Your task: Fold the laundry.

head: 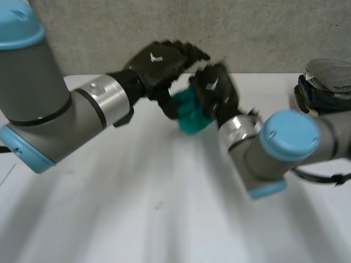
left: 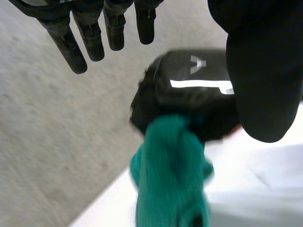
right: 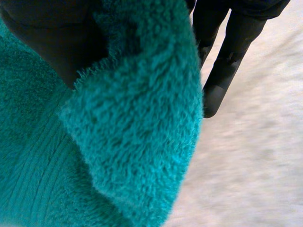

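I'm holding the teal towel [head: 192,114] bunched up and lifted clear of the tabletop [head: 137,208], hanging under my right hand [head: 215,90]. That hand is clamping it, with the thumb [right: 52,42] pressing into the pile in the right wrist view. My left hand [head: 162,63] is hovering just beside the right one and above the towel. Its fingers [left: 71,45] are straight and spread and are gripping nothing.

I'm judging this as the opening step: the towel is crumpled, not yet spread or folded. Next I'm needing the left hand to find a free edge or corner hanging below the right hand, then pull the two apart to open the cloth out.

A pile of dark and grey laundry [head: 323,82] is sitting well beyond the right arm. The two hands are crowding each other, so I'm watching for a knock.
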`<state>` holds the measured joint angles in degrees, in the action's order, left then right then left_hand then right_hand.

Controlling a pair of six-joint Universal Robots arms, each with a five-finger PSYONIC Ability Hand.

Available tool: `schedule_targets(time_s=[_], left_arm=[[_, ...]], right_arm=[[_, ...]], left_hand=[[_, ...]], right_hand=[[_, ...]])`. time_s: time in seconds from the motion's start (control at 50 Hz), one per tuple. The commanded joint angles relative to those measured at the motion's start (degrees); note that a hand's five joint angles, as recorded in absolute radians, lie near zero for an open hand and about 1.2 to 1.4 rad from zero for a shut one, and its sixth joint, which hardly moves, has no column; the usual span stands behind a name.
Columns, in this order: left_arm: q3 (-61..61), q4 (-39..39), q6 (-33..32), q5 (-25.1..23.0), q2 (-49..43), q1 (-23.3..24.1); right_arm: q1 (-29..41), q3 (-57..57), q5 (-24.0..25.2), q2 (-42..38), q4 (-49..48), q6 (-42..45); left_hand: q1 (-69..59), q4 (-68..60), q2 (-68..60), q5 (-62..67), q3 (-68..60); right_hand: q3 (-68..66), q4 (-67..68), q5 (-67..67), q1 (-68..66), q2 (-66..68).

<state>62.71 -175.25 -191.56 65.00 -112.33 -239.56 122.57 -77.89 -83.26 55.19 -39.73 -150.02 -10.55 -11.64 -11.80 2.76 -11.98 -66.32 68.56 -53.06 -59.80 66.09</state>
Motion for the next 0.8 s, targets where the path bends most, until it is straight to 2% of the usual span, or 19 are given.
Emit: schedule_targets(time_s=[0.02, 0.22, 0.26, 0.32, 0.4, 0.42, 0.5, 0.54, 0.64, 0.72, 0.76, 0.78, 0.8], left_arm=[[0.04, -4.05, 2.15, 2.85, 3.17, -0.46], [0.57, -5.63, 4.0, 3.47, 3.79, -0.38], [0.83, -5.63, 4.0, 3.47, 3.79, -0.38], [0.92, -5.63, 4.0, 3.47, 3.7, -0.2], [0.92, -5.54, 3.91, 3.47, 3.44, 0.15], [1.01, -5.63, 3.91, 3.47, 3.09, 0.15], [1.71, -5.54, 3.92, 3.47, 2.82, 0.33], [2.41, -5.63, 3.83, 3.38, 2.82, 0.41], [3.55, -5.63, 3.65, 3.29, 2.56, 0.5], [3.56, -5.63, 3.65, 3.38, 1.94, 0.5], [3.47, -5.63, 3.65, 3.38, 1.94, 0.68], [3.47, -5.63, 3.65, 3.38, 1.94, 0.77], [3.38, -5.63, 3.65, 3.38, 1.94, 0.94]], right_arm=[[-8.91, 7.22, 1.35, 3.52, -4.22, -3.43], [-27.81, 18.2, 10.04, 2.12, -5.63, -12.49], [-34.39, 20.84, 13.46, -0.95, -5.8, -15.03], [-38.45, 22.42, 16.54, -3.76, -5.8, -16.79], [-44.25, 23.92, 22.61, -9.74, -5.8, -19.43], [-46.0, 23.92, 25.4, -12.1, -5.98, -19.61], [-49.08, 22.0, 29.55, -16.5, -6.33, -18.65], [-50.41, 20.42, 29.83, -17.13, -6.68, -17.95], [-55.85, 12.69, 32.89, -14.95, -8.08, -14.79], [-55.86, 9.08, 37.46, -11.96, -8.18, -14.51], [-55.86, 8.54, 37.91, -11.16, -8.09, -14.6], [-55.86, 8.37, 38.09, -10.72, -7.83, -14.51], [-55.86, 8.11, 37.74, -9.67, -7.39, -14.6]], left_hand=[[-0.17, 0.92, 1.08, -2.04, 1.26], [-0.17, 0.92, 1.08, -2.04, 1.26], [-0.17, 0.92, 1.08, -2.04, 1.26], [-0.17, 0.92, 1.08, -2.04, 1.26], [-0.34, 0.75, 0.91, -1.87, 1.09], [-0.34, 0.75, 0.91, -1.87, 1.09], [-0.17, 0.92, 1.08, -2.03, 1.26], [-0.17, 0.92, 1.08, -2.03, 1.26], [-0.34, 0.75, 0.91, -1.87, 1.09], [-0.34, 0.75, 0.91, -1.87, 1.09], [-0.34, 0.75, 0.91, -1.87, 1.09], [-0.34, 0.75, 0.91, -1.87, 1.09], [-0.34, 0.75, 0.91, -1.87, 1.09]], right_hand=[[-13.68, 11.44, -16.94, -20.2, 13.91], [-13.68, 11.44, -16.94, -20.2, 13.91], [-13.68, 11.44, -16.94, -20.2, 13.91], [-13.68, 11.44, -16.94, -20.2, 13.91], [-13.68, 11.44, -16.94, -20.2, 13.91], [-13.68, 11.44, -16.94, -20.2, 13.91], [-13.68, 11.44, -16.94, -20.2, 13.91], [-13.68, 11.44, -16.94, -20.2, 13.91], [-13.68, 11.44, -16.94, -20.2, 13.91], [-13.68, 11.44, -16.94, -20.2, 13.91], [-13.68, 11.44, -16.94, -20.2, 13.91], [-12.07, 9.84, -15.34, -18.59, 12.3], [8.76, -11.0, 5.49, 2.24, -8.53]])
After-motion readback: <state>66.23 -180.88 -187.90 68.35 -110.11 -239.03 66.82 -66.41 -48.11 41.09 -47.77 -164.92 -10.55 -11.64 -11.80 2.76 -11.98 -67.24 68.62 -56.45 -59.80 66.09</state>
